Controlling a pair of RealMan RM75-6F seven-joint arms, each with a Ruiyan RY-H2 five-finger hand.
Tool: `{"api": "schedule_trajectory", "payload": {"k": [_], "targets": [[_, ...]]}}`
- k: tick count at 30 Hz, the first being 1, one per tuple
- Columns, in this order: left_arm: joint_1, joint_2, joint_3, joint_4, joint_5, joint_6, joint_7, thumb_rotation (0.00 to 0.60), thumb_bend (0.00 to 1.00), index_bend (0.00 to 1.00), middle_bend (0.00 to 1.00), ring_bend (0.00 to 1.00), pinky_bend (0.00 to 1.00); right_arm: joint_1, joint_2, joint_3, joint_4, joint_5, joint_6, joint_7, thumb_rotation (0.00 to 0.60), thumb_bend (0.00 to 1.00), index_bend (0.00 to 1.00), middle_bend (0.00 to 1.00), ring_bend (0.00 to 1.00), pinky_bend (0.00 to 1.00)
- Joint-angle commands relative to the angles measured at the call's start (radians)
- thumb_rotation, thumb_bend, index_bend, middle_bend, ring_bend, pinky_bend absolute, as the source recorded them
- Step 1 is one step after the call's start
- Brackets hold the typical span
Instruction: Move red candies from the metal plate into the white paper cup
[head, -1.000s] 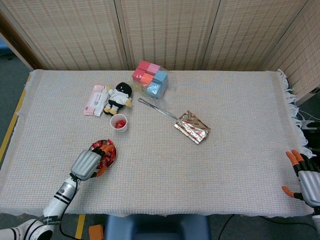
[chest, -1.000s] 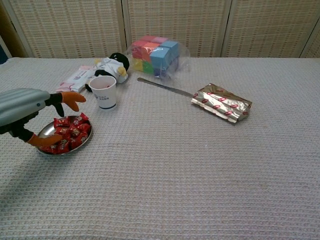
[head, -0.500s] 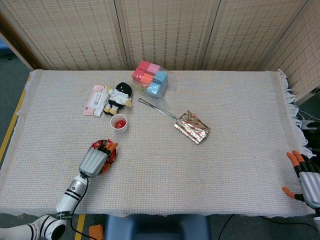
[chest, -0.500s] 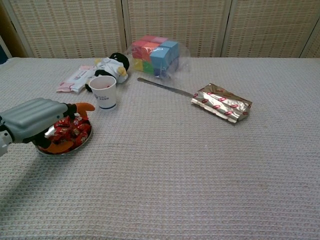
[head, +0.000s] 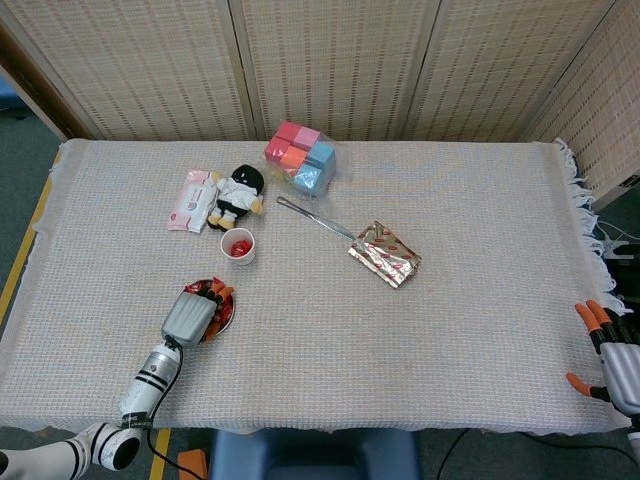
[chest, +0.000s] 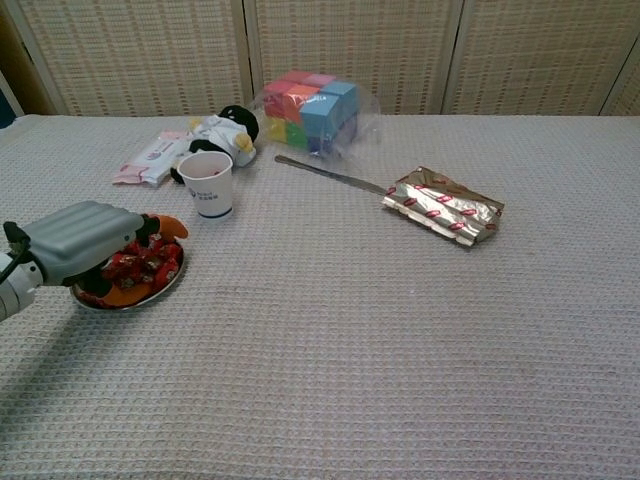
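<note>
Left hand (chest: 85, 240), grey-backed with orange fingertips, lies palm-down over the round metal plate (chest: 150, 293) of red wrapped candies (chest: 148, 266); its grasp is hidden. White paper cup (head: 238, 246) stands at one o'clock from the plate, red candy inside. Right hand (head: 612, 358), fingers spread, holds nothing at the table's (head: 480, 300) edge.

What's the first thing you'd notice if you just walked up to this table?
Probably the grey robot hand on the near left, reaching into a metal plate heaped with red candies. Just beyond stands a white paper cup, and at the back sits a bag of bright colored blocks.
</note>
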Motion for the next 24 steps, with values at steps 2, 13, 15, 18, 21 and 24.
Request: {"api": "schedule_trajectory", "payload": {"k": [2, 13, 15, 18, 21, 24], "targets": [[0.002, -0.007, 0.001, 0.01, 0.002, -0.003, -0.002, 0.6, 0.35, 0.27, 0.25, 0.35, 0.99, 0.001, 0.0, 0.0, 0.0, 0.001, -0.003, -0.001, 0.6, 0.09, 0.0, 0.0, 0.0, 0.13], [0.007, -0.022, -0.003, 0.047, 0.018, 0.003, -0.035, 0.6, 0.37, 0.4, 0.35, 0.42, 1.0, 0.001, -0.001, 0.0, -0.003, 0.006, -0.006, -0.008, 0.6, 0.09, 0.0, 0.0, 0.0, 0.13], [0.008, -0.024, -0.006, 0.052, 0.019, 0.005, -0.041, 0.6, 0.37, 0.42, 0.37, 0.44, 1.0, 0.001, -0.001, 0.0, -0.004, 0.007, -0.006, -0.008, 0.6, 0.09, 0.0, 0.0, 0.0, 0.13], [0.008, -0.026, -0.008, 0.056, 0.023, 0.007, -0.048, 0.6, 0.38, 0.45, 0.41, 0.47, 1.0, 0.001, 0.0, 0.0, -0.004, 0.008, -0.007, -0.01, 0.6, 0.09, 0.0, 0.0, 0.0, 0.13], [0.009, -0.027, -0.009, 0.061, 0.027, 0.009, -0.054, 0.6, 0.39, 0.48, 0.46, 0.5, 1.0, 0.002, 0.0, 0.0, -0.005, 0.009, -0.008, -0.01, 0.6, 0.09, 0.0, 0.0, 0.0, 0.13], [0.008, -0.028, -0.011, 0.065, 0.028, 0.005, -0.056, 0.6, 0.41, 0.5, 0.49, 0.51, 1.0, 0.001, 0.001, 0.001, -0.006, 0.01, -0.008, -0.01, 0.6, 0.09, 0.0, 0.0, 0.0, 0.14]]}}
